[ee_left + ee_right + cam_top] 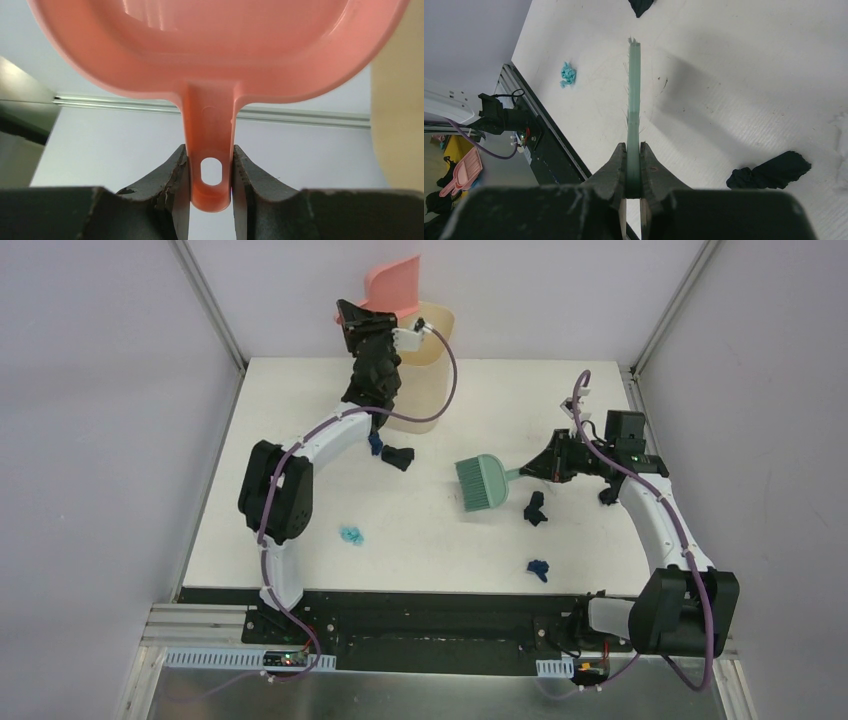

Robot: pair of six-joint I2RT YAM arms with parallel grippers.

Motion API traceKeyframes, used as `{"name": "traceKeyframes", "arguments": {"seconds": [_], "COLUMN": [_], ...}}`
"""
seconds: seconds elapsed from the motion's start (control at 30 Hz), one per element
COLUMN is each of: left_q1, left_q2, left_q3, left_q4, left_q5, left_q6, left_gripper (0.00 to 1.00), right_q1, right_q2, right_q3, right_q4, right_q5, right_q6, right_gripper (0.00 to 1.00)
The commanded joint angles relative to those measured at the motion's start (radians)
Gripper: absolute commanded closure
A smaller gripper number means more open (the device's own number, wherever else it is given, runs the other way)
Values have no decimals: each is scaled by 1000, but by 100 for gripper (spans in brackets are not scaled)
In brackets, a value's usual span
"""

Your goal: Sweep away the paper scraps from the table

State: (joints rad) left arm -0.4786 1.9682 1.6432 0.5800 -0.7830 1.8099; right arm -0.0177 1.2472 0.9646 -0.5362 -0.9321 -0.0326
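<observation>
- We see a small teal crumpled paper scrap [352,535] lying on our flat white table [300,440].
- Our left claw [210,152] is clamped on the pink plastic dustpan [395,285], up by the cream plastic bin [437,350].
- Black and dark blue paper scraps [539,568] lie further right.
- Our right claw [634,150] is clamped on the green hand brush [482,483].

Black scrap [640,5] — half off top edge

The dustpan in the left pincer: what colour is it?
The dustpan is pink, clearest in the left wrist view.
</observation>
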Motion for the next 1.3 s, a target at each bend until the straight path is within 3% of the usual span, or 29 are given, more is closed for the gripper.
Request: {"name": "traceKeyframes", "arguments": {"seconds": [0.0,0.27,0.37,0.47,0.5,0.57,0.67,0.83,0.97,1.13,1.27], "left_q1": [-19,-11,-16,-40,-60,-91,-106,-109,-112,-112,-110], "left_q2": [-128,-122,-124,-154,-171,-206,-270,-439,-528,-585,-664], "left_q3": [-185,-125,-63,80,142,232,229,0,-195,-391,-520], "left_q4": [454,323,162,-236,-536,-1006,-1342,-1417,-1396,-1368,-1298], "left_q5": [202,139,14,-186,-210,-142,116,497,668,714,635], "left_q6": [190,113,-24,-453,-651,-1056,-1496,-1710,-1777,-1807,-1851], "left_gripper": [96,100,99,98,98,98,100,99,100,100,100], "right_q1": [-6,-9,-12,-16,-19,-22,-34,-54,-56,-30,126], "right_q2": [-32,-28,-28,-23,-20,-12,3,35,54,40,92], "right_q3": [28,29,29,29,31,31,35,37,63,112,256], "right_q4": [25,22,19,20,21,22,21,42,18,-36,-217], "right_q5": [-30,-32,-29,-32,-32,-33,-34,-36,-9,76,243], "right_q6": [-21,-23,-25,-25,-25,-24,-19,10,0,-25,-177], "right_gripper": [100,100,100,100,100,100,100,100,100,100,100]}}
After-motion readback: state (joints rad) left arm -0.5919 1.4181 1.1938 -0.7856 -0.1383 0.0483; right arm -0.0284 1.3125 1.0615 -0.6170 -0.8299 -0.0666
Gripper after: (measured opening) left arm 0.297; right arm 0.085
